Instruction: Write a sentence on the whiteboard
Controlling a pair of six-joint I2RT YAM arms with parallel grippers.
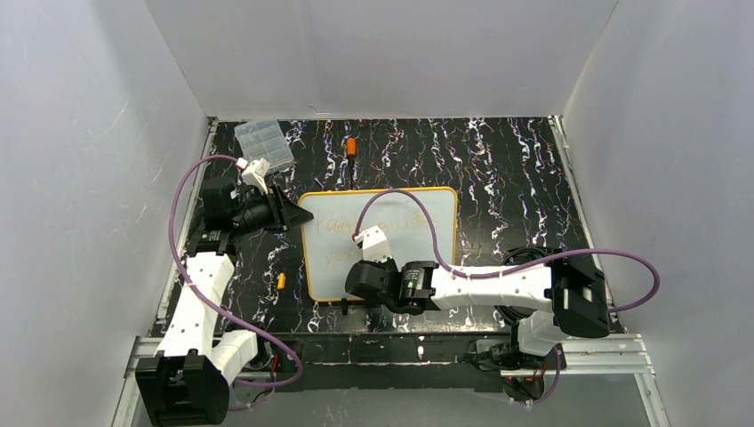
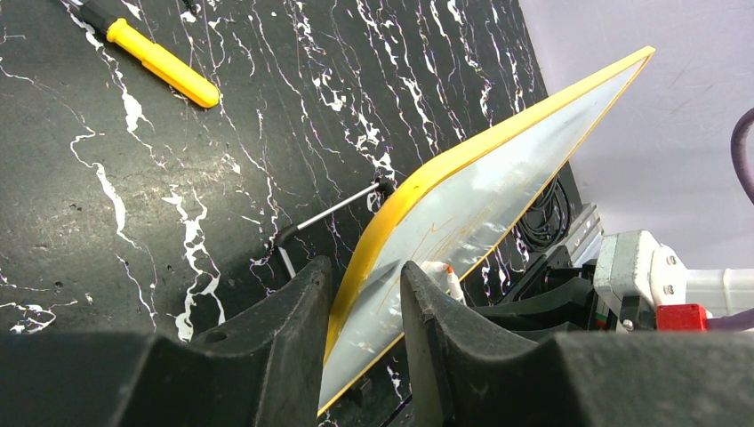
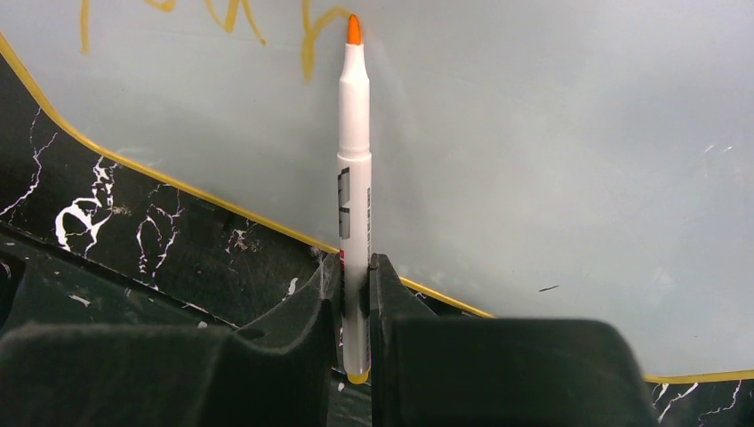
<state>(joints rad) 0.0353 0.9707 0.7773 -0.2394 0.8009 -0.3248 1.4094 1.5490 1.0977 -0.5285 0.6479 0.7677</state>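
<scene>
The whiteboard (image 1: 400, 267) with a yellow rim stands tilted in the middle of the black table. The sentence (image 1: 378, 224) shows as faint orange words in two lines, and its strokes also show in the right wrist view (image 3: 309, 40). My left gripper (image 1: 298, 216) is shut on the whiteboard's upper left edge (image 2: 391, 209), one finger under the rim and one on the face (image 2: 364, 267). My right gripper (image 1: 358, 277) (image 3: 356, 262) is shut on a white marker (image 3: 354, 151) over the board's lower left part. The marker's orange tip rests on the board beside a stroke.
A clear compartment box (image 1: 263, 145) stands at the back left. A small orange item (image 1: 351, 145) lies behind the board. A yellow-handled tool (image 1: 281, 281) (image 2: 160, 60) lies left of the board. A thin metal rod (image 2: 333, 206) lies by the board's back left corner. White walls enclose the table.
</scene>
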